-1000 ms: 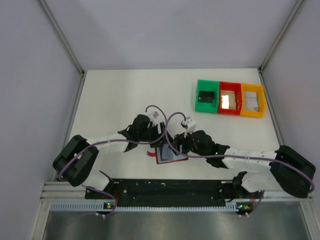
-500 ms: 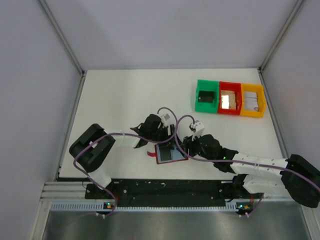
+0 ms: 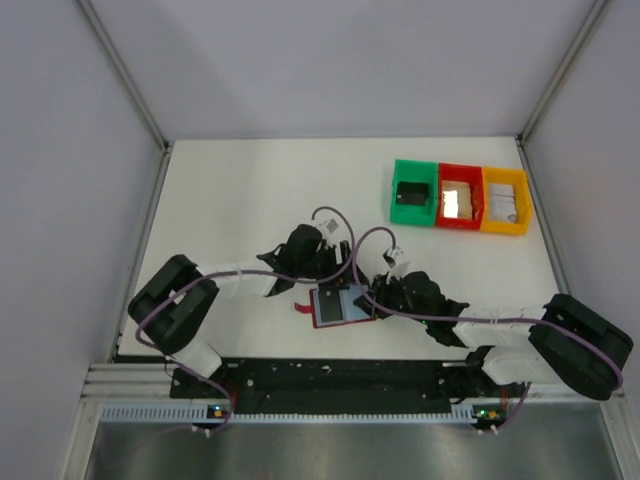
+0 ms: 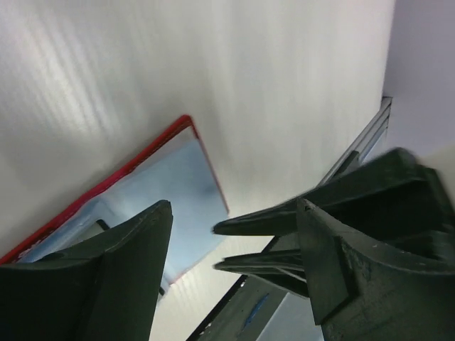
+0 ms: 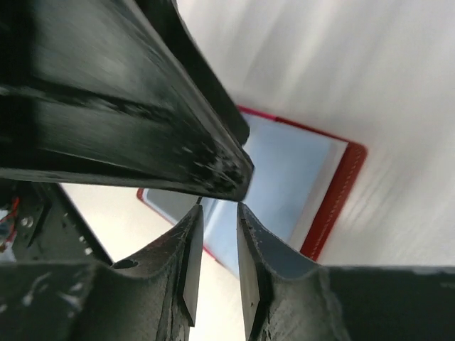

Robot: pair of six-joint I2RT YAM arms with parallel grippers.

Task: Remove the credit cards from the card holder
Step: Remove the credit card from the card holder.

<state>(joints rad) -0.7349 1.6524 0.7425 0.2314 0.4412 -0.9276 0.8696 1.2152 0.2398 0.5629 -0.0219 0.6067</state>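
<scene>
We look down on a white surface [image 3: 250,190] boxed in by plain, pale grey walls: a back wall [image 3: 340,60], a left wall [image 3: 50,200] and a right wall [image 3: 610,220]. Two slanting aluminium posts [image 3: 122,70] rise from the far corners of the surface, where the walls meet. Along the near edge runs a ribbed metal rail [image 3: 120,385], and below it we see a dull grey metal sheet [image 3: 330,450]. The light is soft and even, and our wrist views show faint streaks of sheen on the surface.
</scene>
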